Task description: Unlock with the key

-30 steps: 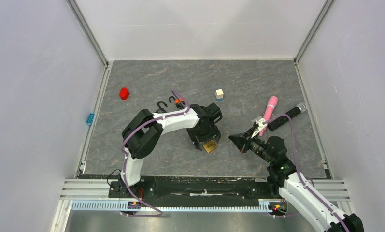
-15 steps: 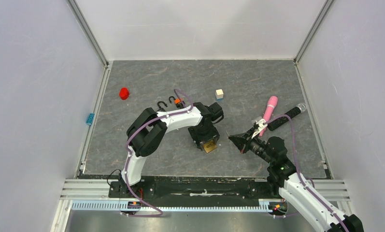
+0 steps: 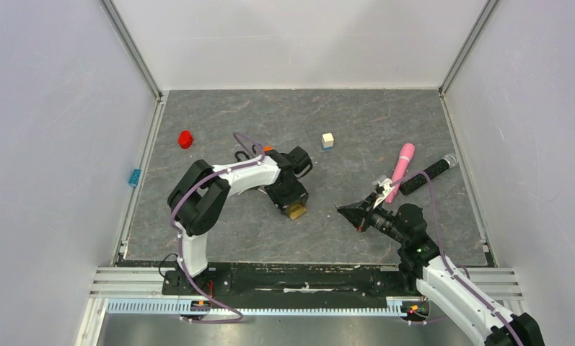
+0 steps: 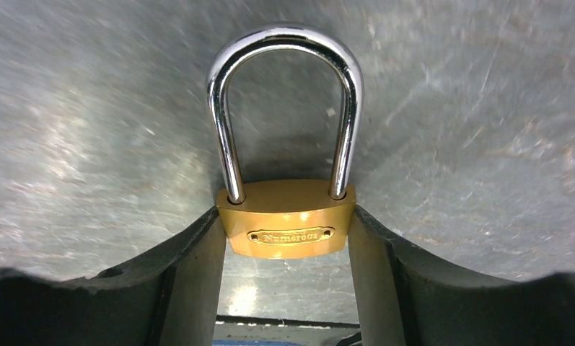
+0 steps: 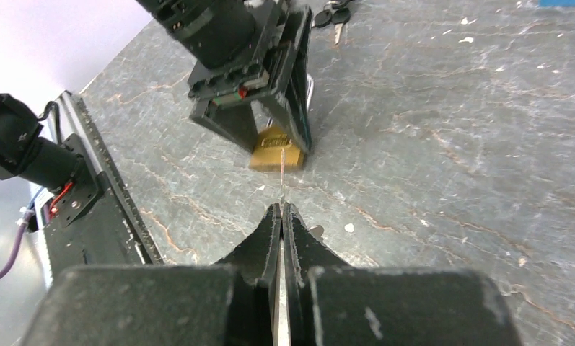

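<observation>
"Left wrist view: left gripper (image 4: 285,216) pinches the padlock (image 4: 288,234) by its brass body, near the middle of the surface (image 3: 219,115), toward the near edge."
"And to its right?"
"Right gripper (image 5: 281,209) is pressed together on a thin blade, the key (image 5: 279,180) I judge, aimed at the lock but apart from it."
"Risk: an off-line entry skids across the brass and twists the padlock loose."

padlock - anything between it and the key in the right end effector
Nothing visible. Only bare table lies between the key in the right end effector and the padlock, gripped at its sides by the left end effector.
</observation>
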Available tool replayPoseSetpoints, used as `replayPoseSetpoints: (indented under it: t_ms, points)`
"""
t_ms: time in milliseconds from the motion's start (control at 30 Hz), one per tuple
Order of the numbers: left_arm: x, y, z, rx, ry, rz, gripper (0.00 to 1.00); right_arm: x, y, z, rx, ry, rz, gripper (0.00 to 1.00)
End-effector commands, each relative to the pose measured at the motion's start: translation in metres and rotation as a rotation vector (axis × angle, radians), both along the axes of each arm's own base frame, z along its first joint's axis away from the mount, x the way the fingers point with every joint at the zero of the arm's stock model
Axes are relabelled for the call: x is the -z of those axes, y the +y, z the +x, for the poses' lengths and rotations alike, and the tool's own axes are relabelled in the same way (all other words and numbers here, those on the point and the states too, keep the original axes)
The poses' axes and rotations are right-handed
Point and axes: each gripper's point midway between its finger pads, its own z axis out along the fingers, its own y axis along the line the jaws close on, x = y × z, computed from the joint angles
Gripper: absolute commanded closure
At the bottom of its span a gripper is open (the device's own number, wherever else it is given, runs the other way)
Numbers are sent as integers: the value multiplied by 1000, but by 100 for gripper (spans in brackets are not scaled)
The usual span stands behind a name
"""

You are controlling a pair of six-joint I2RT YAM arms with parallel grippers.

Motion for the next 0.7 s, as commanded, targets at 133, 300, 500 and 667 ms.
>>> replayPoseSetpoints:
  t_ms: [133,300,500,667]
  points:
    - [-68,2,45,-115,-250,-186,74,-23,21,-12,-117,4,161,100]
    - [-103,6,49,-115,-321,-238,80,-36,30,-18,-174,7,232,100]
    - [-134,-2,47,-93,-352,-318,86,-55,45,-28,-250,35,336,100]
    - [-156,-9,44,-73,-378,-385,87,-62,57,-31,-296,48,361,100]
